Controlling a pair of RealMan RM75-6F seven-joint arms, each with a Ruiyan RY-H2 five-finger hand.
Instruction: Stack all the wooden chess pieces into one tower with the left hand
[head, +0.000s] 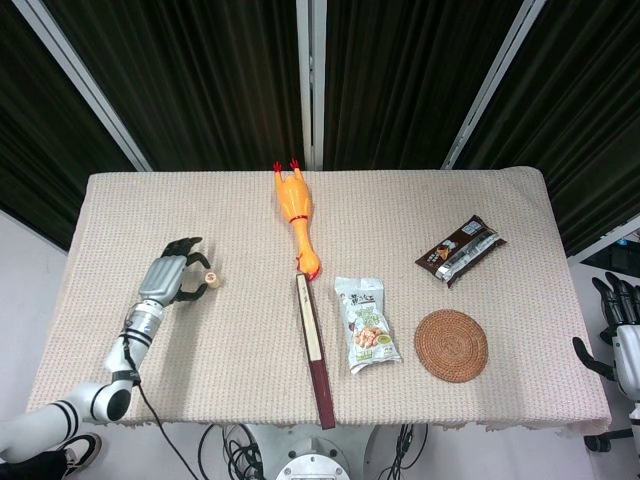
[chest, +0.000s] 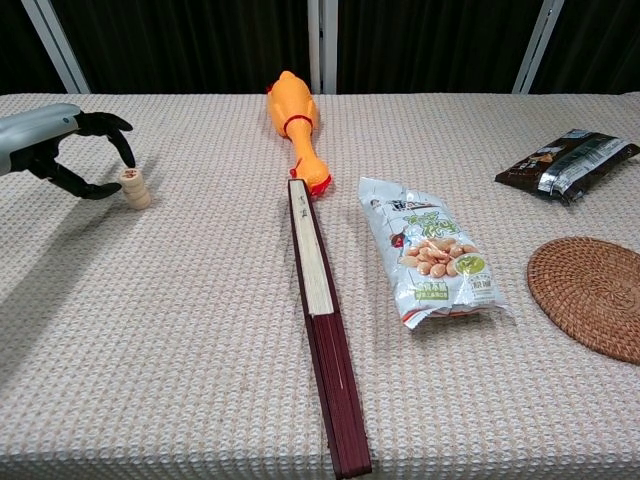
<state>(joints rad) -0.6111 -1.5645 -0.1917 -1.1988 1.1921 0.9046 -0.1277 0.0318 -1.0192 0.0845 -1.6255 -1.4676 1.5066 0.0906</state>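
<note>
A short tower of round wooden chess pieces (chest: 134, 187) stands upright on the cloth at the table's left side, also seen as the tower (head: 212, 281) in the head view. My left hand (chest: 58, 150) hovers just left of it, fingers curved and apart; one fingertip (chest: 128, 158) hangs slightly above the top piece, and the thumb lies beside the tower's upper part. Nothing is held in it. In the head view the left hand (head: 172, 273) sits beside the tower. My right hand (head: 620, 335) hangs off the table's right edge, fingers spread and empty.
A rubber chicken (chest: 293, 125) and a long closed folding fan (chest: 322, 315) lie in the middle. A snack bag (chest: 430, 250), a dark wrapper (chest: 565, 160) and a woven coaster (chest: 592, 295) lie to the right. The table (head: 200, 380) is covered with beige cloth.
</note>
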